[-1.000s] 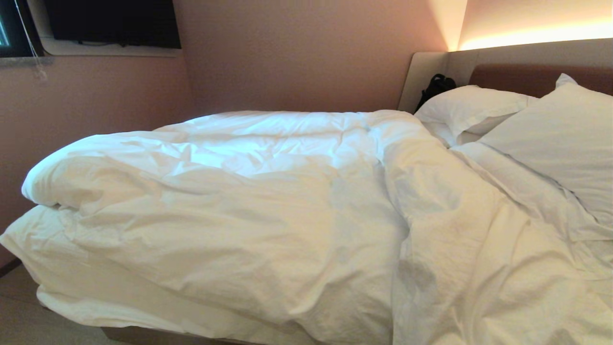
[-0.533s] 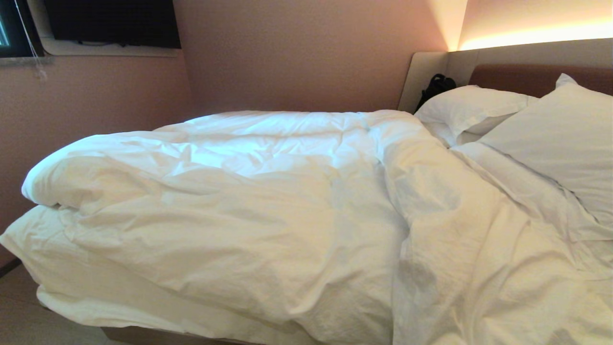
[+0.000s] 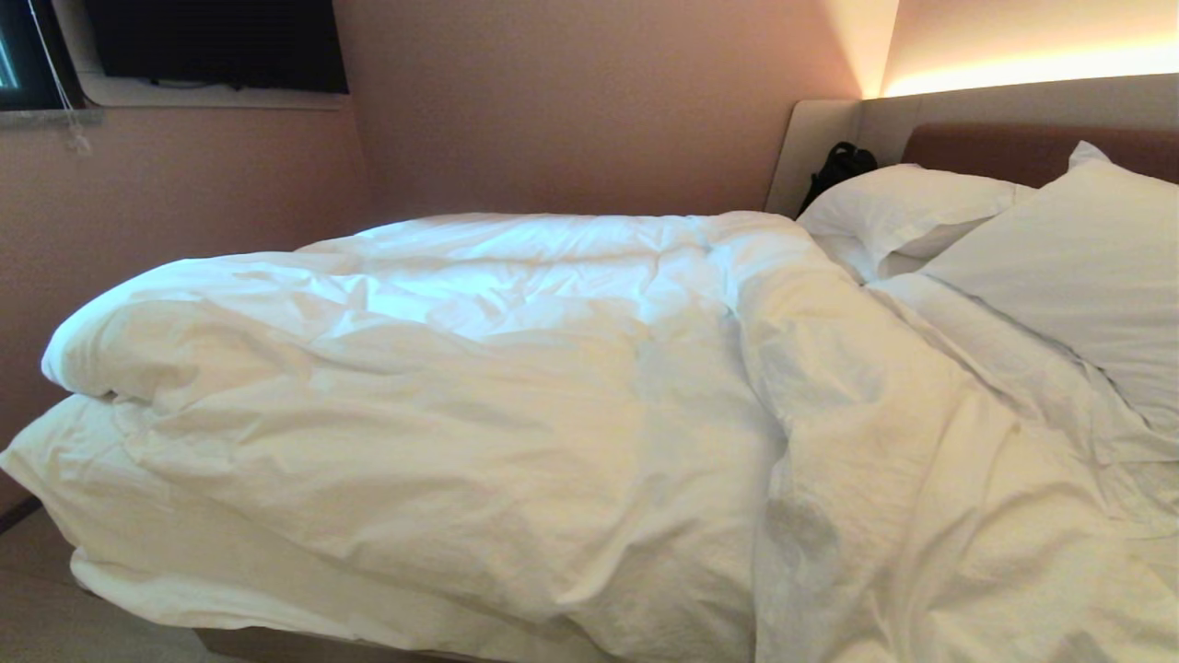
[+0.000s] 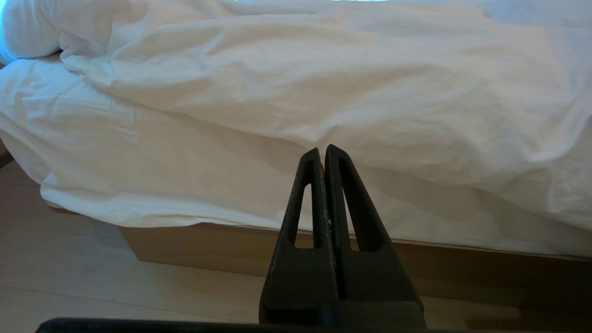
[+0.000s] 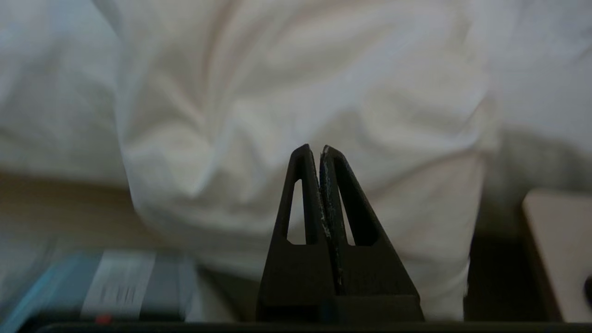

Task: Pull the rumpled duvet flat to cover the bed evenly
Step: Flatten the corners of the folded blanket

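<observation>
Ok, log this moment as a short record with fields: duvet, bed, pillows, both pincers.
duvet: white duvet rumpled, bunched toward the foot of the bed, a thick fold running across it
bed: tan wooden base showing below the hanging linen; headboard at the far right
pillows: two white pillows against the headboard, uncovered
left pincer: left pincer shut, empty, off the bed's near side, facing the hanging linen
right pincer: right pincer shut, empty, pointing at draped white cloth
other: dark bag beside the headboard
</observation>
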### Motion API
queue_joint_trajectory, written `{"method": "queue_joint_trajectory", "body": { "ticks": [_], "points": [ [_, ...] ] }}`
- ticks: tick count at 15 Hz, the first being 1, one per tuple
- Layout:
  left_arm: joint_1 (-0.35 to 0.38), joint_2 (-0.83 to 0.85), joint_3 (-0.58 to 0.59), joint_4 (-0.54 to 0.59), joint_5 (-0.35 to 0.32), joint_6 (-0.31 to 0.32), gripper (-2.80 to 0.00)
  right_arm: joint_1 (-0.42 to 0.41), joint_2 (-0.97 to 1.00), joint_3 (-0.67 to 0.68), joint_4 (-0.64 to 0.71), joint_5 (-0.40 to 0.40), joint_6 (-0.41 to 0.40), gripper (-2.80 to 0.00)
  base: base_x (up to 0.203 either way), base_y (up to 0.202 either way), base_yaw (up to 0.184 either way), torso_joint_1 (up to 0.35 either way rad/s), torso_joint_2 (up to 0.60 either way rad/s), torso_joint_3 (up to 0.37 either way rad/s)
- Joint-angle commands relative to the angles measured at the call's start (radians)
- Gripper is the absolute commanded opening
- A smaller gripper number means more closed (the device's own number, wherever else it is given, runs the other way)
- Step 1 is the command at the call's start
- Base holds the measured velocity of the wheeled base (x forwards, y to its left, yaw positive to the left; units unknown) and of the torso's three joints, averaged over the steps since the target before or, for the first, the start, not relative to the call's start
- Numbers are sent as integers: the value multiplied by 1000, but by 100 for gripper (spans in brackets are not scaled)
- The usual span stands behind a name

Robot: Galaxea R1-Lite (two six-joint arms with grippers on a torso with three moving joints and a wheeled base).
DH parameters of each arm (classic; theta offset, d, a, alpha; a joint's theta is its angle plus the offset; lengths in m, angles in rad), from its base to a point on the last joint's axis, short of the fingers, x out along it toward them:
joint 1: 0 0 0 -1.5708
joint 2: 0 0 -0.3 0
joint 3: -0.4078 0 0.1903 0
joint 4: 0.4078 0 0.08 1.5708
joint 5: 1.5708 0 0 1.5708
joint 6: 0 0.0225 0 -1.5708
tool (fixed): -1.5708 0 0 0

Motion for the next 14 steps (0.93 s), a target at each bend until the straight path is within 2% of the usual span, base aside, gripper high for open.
{"method": "queue_joint_trajectory", "body": {
  "ticks": [1, 2, 3, 6, 7, 9, 11, 14],
  "points": [
    [0, 0, 0, 0, 0, 0, -280, 0, 255, -12, -55, 5, 5, -280, 0, 0, 0, 0, 0, 0],
    [0, 0, 0, 0, 0, 0, -280, 0, 350, -18, -101, 9, 18, -280, 0, 0, 0, 0, 0, 0],
    [0, 0, 0, 0, 0, 0, -280, 0, 466, -23, -153, 14, 35, 0, 0, 0, 0, 0, 0, 0],
    [0, 0, 0, 0, 0, 0, -280, 1, 759, -58, -292, 43, 76, 0, 0, 0, 0, 0, 0, 0],
    [0, 0, 0, 0, 0, 0, -280, 9, 814, -76, -324, 77, 86, 0, 0, 0, 0, 0, 0, 0],
    [0, 0, 0, 0, 0, 0, -280, 35, 855, -136, -357, 208, 96, 0, 0, 0, 0, 0, 0, 0],
    [0, 0, 0, 0, 0, 0, -280, 71, 870, -172, -355, 224, 98, 0, 0, 0, 0, 0, 0, 0],
    [0, 0, 0, 0, 0, 0, -280, 186, 858, -173, -345, 213, 99, 0, 0, 0, 0, 0, 0, 0]
  ]
}}
